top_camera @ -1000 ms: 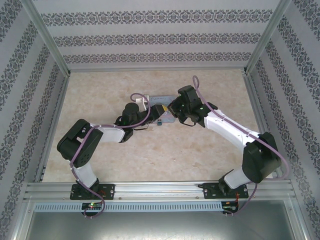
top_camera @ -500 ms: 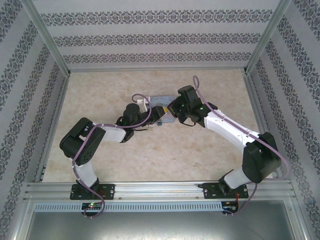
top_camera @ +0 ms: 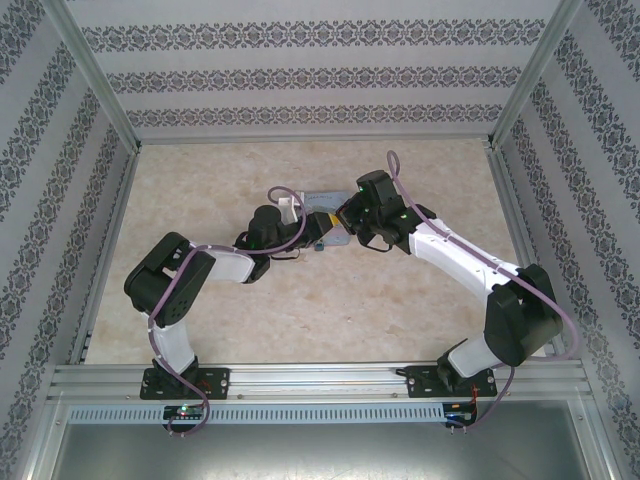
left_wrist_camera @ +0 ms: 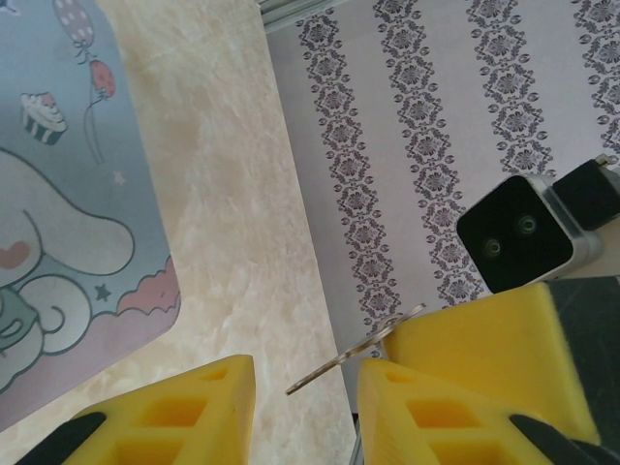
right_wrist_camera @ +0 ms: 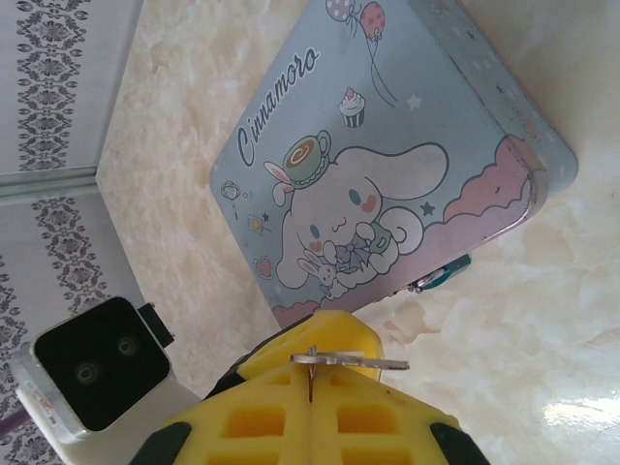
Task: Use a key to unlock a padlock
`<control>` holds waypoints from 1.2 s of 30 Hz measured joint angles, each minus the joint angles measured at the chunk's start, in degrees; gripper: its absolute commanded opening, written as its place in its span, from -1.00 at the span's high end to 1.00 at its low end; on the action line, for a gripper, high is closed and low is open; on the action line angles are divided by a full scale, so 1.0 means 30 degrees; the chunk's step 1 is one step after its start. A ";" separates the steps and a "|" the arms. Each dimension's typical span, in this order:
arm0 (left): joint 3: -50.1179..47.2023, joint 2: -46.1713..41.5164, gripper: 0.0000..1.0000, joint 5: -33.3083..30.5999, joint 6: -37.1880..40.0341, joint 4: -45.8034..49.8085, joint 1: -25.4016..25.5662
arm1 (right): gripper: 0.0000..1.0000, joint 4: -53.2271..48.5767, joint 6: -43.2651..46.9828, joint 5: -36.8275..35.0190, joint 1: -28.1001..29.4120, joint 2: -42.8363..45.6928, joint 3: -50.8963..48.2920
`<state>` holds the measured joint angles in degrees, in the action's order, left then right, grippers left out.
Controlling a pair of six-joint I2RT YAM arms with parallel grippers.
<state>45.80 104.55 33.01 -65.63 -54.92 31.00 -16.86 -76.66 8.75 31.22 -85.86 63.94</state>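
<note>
The right gripper (right_wrist_camera: 310,387) has its yellow pads pressed together on the key (right_wrist_camera: 349,360), held high above the tin's lid. Beside it, the left gripper (left_wrist_camera: 305,370) has its fingers apart, and the key's slim end points toward the gap between them. The Cinnamoroll tin (right_wrist_camera: 387,174) lies flat on the marble-look table (right_wrist_camera: 504,368). The padlock (right_wrist_camera: 441,274) hangs at the tin's front wall, near its middle.

Top external: we look down from behind, far off.
Wrist views: we sit close; both share the tin (right_wrist_camera: 387,174).
</note>
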 measured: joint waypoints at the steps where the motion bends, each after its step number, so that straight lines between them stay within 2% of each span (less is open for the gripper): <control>1: 0.0044 0.0007 0.33 0.0000 0.0007 0.0007 0.0000 | 1.00 0.0015 0.0000 -0.0007 0.0000 0.0000 0.0000; 8: 0.0321 0.0284 0.40 0.0095 0.0000 -0.0015 0.0000 | 1.00 0.0146 -0.0051 -0.0015 0.0015 0.0000 0.0000; 23: 0.0459 0.0466 0.80 0.0583 0.0000 -0.0386 0.0022 | 1.00 0.0350 -0.0066 -0.0182 0.0000 0.0000 0.0000; 27: 0.0459 0.0466 1.00 0.0721 0.0007 -0.0415 0.0022 | 1.00 0.0415 -0.0095 -0.0313 -0.0095 0.0000 0.0000; 36: 0.0466 0.0466 1.00 0.0699 -0.0015 -0.0510 0.0044 | 1.00 0.0437 -0.0277 -0.0313 -0.0131 0.0000 0.0000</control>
<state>47.20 105.95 35.11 -65.67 -56.45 31.14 -15.55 -77.49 7.81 30.83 -85.86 63.94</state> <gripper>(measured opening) 0.052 0.065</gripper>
